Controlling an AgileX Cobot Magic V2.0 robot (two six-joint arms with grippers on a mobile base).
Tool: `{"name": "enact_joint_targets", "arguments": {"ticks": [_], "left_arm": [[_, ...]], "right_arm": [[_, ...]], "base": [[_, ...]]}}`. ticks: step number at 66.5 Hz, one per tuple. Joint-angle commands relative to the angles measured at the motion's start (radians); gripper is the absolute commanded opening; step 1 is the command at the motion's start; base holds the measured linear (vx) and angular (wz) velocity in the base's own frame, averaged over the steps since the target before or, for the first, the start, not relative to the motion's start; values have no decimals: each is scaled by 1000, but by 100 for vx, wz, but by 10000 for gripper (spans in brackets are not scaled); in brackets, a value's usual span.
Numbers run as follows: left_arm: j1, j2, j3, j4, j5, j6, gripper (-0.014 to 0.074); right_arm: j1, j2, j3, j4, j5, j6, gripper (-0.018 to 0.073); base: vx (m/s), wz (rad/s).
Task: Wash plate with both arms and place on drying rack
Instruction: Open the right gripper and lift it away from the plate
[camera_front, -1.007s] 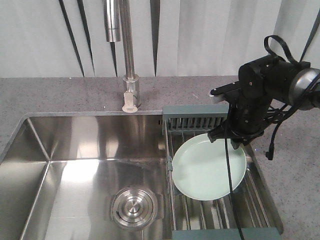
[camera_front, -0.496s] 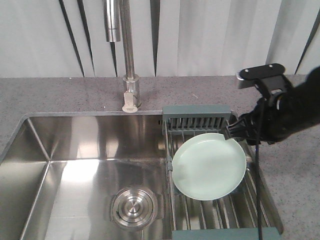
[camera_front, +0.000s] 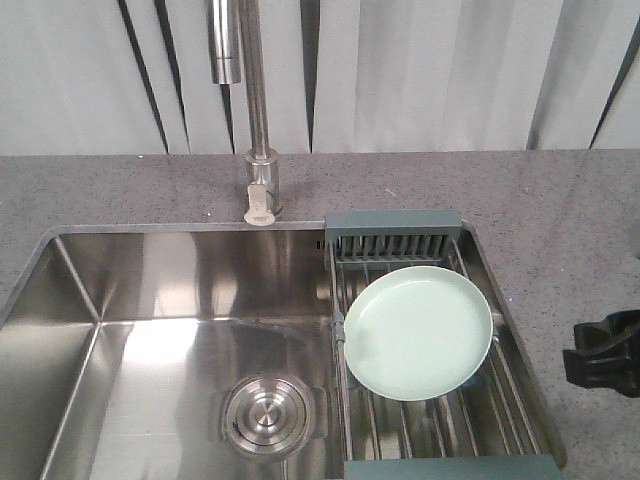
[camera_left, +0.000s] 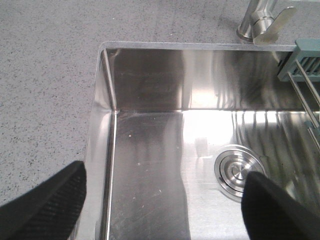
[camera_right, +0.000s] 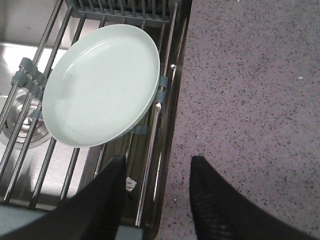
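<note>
**Plate** (camera_front: 418, 333). Round, pale mint-green and glossy, with a shallow raised rim. It is laid face-up across the bars of the drying rack (camera_front: 392, 222), toward the rack's slotted far end, and its edge reaches the rack's left rail. It is touched by no gripper. Placement is judged complete.

**Drying rack.** Parallel thin metal bars, smooth and round, are closed off by grey-green plastic end pieces.

**Right gripper** (camera_right: 157, 200). Black, with fingers spread and nothing held. It is positioned over the rack's right edge, at the rack's near end.

**Left gripper** (camera_left: 162, 210). Black, with fingers spread wide and nothing held. It is positioned well left of the rack.

**Sink basin** (camera_front: 180, 330). Brushed steel and rectangular, with a round drain (camera_front: 268, 415). It is set left of the rack.

**Counter** (camera_front: 560, 200). Grey, speckled and matte, it is found right of and behind the rack.

**Risk.** A slick plate on smooth bars could be slid or tipped toward the basin if the rack were clipped by the nearby right gripper. Because the plate is laid flat and not stood in the slots, water could be kept pooled in it.
</note>
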Motion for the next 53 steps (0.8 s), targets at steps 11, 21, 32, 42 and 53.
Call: {"name": "enact_joint_targets", "arguments": {"ticks": [11, 21, 32, 42, 53], "left_arm": [[-4, 5, -24, 0, -63, -8, 585], [-4, 5, -24, 0, -63, -8, 585], [-4, 5, -24, 0, -63, -8, 585], [-4, 5, -24, 0, -63, -8, 585], [-4, 5, -24, 0, -63, -8, 585]], "right_arm": [[-23, -146, 17, 47, -51, -84, 309], [-168, -188, 26, 141, -22, -221, 309], [-262, -219, 26, 158, 24, -280, 309], [-260, -239, 26, 165, 26, -286, 293], [-260, -239, 26, 168, 43, -309, 256]], "base": [[0, 0], [0, 0], [0, 0], [0, 0], [0, 0]]}}
